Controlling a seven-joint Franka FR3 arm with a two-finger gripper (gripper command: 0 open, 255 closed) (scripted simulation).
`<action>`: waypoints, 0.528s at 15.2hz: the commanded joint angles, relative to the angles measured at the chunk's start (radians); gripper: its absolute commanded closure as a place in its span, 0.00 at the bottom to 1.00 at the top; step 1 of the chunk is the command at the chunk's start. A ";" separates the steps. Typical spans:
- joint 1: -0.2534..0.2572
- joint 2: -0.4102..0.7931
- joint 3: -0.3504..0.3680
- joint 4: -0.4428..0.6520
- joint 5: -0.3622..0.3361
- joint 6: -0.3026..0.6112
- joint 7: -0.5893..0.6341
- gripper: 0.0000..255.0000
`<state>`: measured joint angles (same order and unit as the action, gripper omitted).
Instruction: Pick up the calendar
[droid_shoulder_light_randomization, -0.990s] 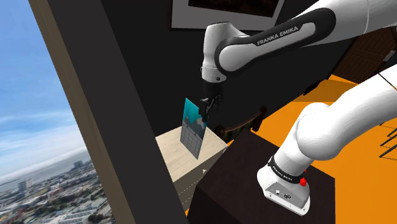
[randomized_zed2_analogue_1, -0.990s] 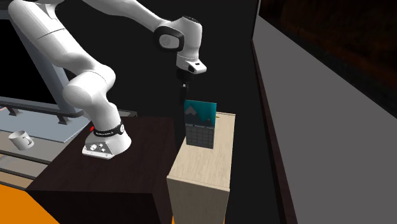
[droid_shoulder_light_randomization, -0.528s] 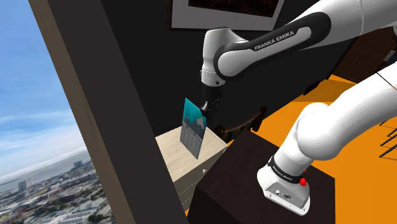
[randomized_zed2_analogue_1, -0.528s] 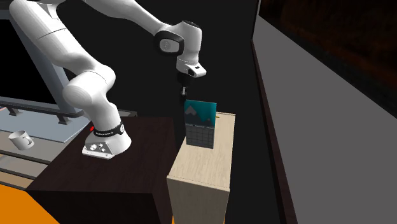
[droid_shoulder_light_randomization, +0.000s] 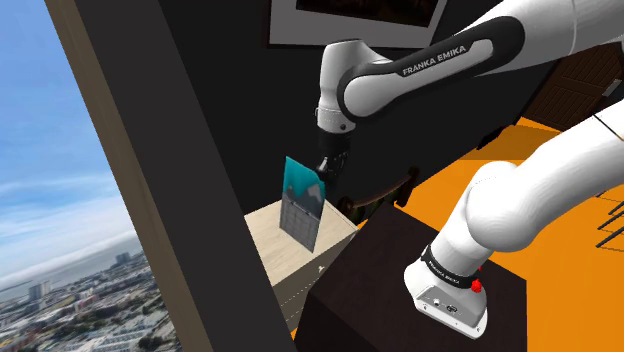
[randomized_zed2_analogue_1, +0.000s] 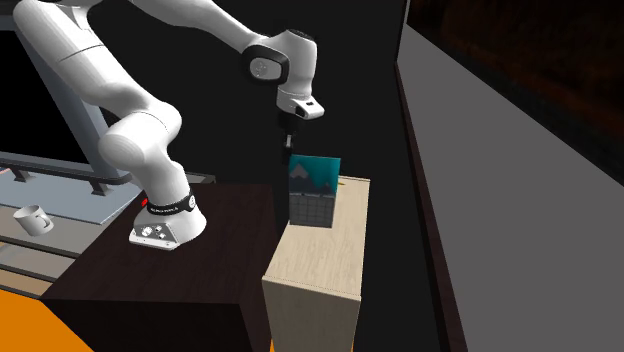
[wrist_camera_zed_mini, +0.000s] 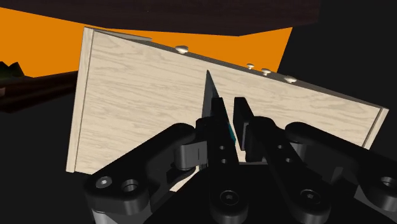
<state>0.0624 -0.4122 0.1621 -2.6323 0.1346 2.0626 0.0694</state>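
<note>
White arm (droid_shoulder_light_randomization: 520, 190) reaches from dark stand (randomized_zed2_analogue_1: 170, 270) over a pale wood cabinet (randomized_zed2_analogue_1: 320, 265). Calendar (randomized_zed2_analogue_1: 312, 190), teal picture above grey grid, upright near the cabinet top's middle in second exterior view. Black gripper (wrist_camera_zed_mini: 228, 109) directly above, fingers narrow, pinching its top edge.

Teal-topped, grey-gridded calendar (droid_shoulder_light_randomization: 303, 200); pale wood-grain cabinet (wrist_camera_zed_mini: 140, 95); orange floor (droid_shoulder_light_randomization: 588, 300)

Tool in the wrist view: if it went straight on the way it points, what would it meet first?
The tool already clasps the calendar edge-on. Past that, the first thing in line is probably the pale wooden cabinet top directly beneath it.
</note>
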 joint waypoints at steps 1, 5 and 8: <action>0.000 -0.014 -0.001 0.015 -0.001 -0.029 0.001 1.00; 0.000 -0.043 -0.006 0.049 -0.003 -0.091 0.003 1.00; -0.001 -0.061 -0.009 0.076 -0.005 -0.137 0.005 1.00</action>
<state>0.0614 -0.4669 0.1532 -2.5666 0.1295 1.9424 0.0726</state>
